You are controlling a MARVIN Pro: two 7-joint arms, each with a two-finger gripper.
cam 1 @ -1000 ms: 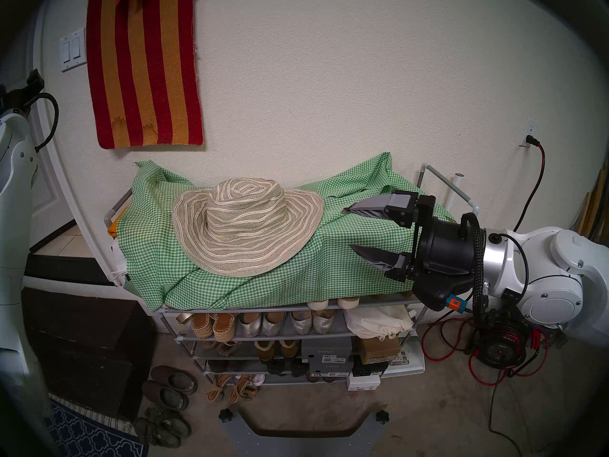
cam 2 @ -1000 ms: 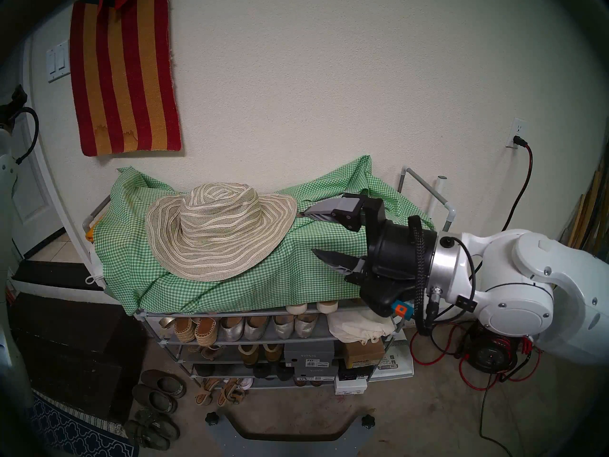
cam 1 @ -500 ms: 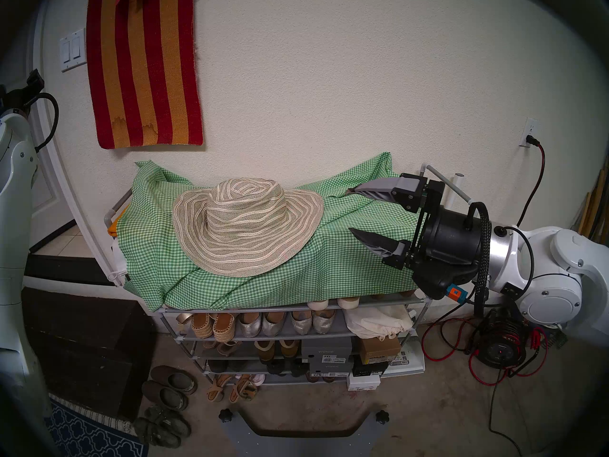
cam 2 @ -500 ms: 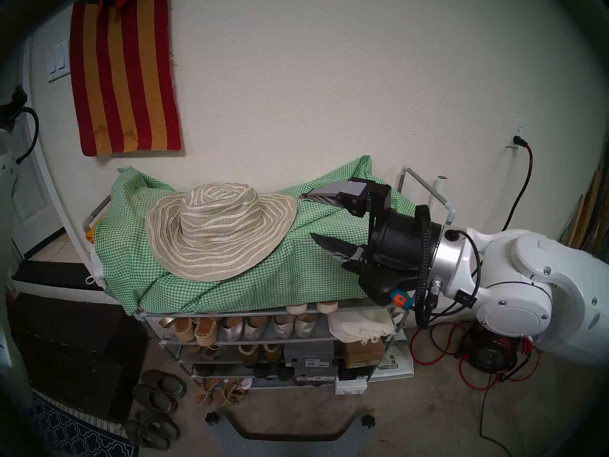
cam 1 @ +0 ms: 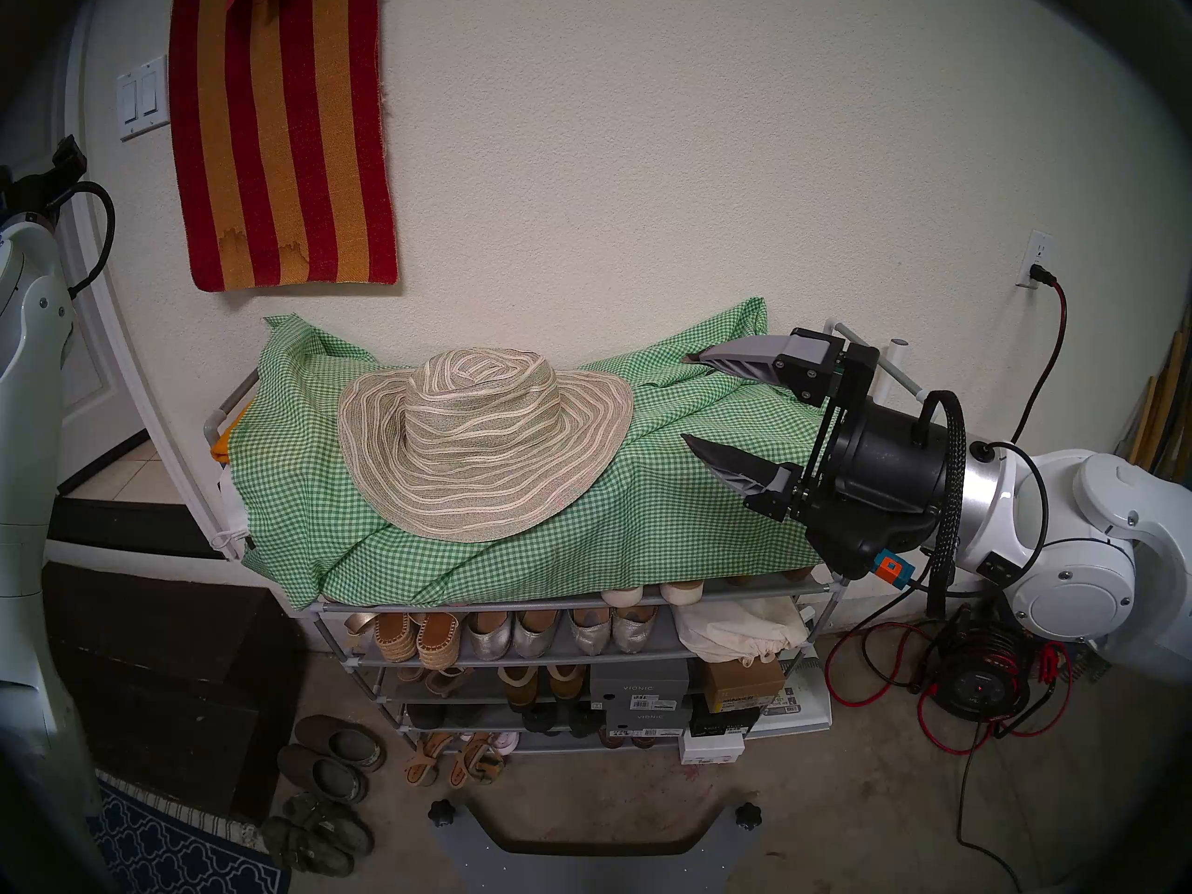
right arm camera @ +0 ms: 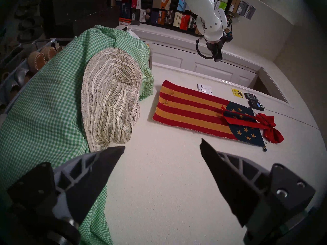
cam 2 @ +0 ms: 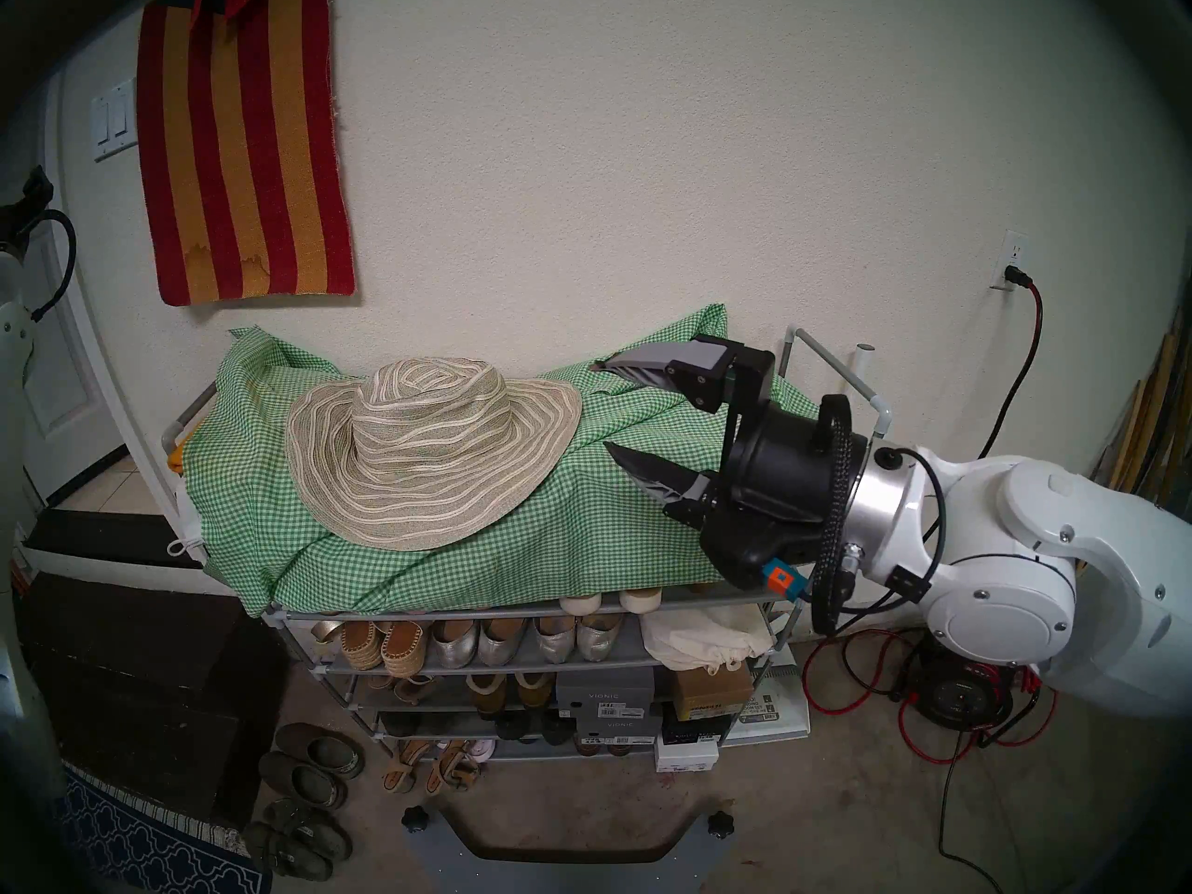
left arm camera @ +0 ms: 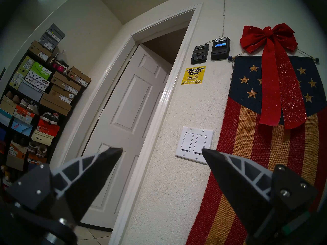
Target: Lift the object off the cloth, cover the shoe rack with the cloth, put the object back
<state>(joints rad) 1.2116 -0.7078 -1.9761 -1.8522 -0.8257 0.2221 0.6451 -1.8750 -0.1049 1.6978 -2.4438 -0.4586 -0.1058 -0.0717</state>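
Note:
A beige striped sun hat (cam 1: 484,444) (cam 2: 432,451) (right arm camera: 110,105) lies on the green-and-white checked cloth (cam 1: 677,518) (cam 2: 580,551) (right arm camera: 44,106), which is bunched over the top of the grey shoe rack (cam 1: 561,599) (cam 2: 516,612). My right gripper (cam 1: 687,397) (cam 2: 601,404) (right arm camera: 161,145) hovers open and empty above the cloth's right part, just right of the hat's brim. My left gripper (left arm camera: 161,151) is open and empty, raised at the far left and facing the wall by a doorway.
The rack's lower shelves hold shoes and boxes (cam 1: 635,693). A striped banner (cam 1: 284,131) hangs on the wall. A dark chest (cam 1: 161,680) stands left of the rack, loose shoes (cam 1: 329,770) lie on the floor, and red cables (cam 1: 967,680) lie at the right.
My right gripper has risen and tilted upward and slightly back to the right, still open. The hat, the cloth and the left arm have not moved.

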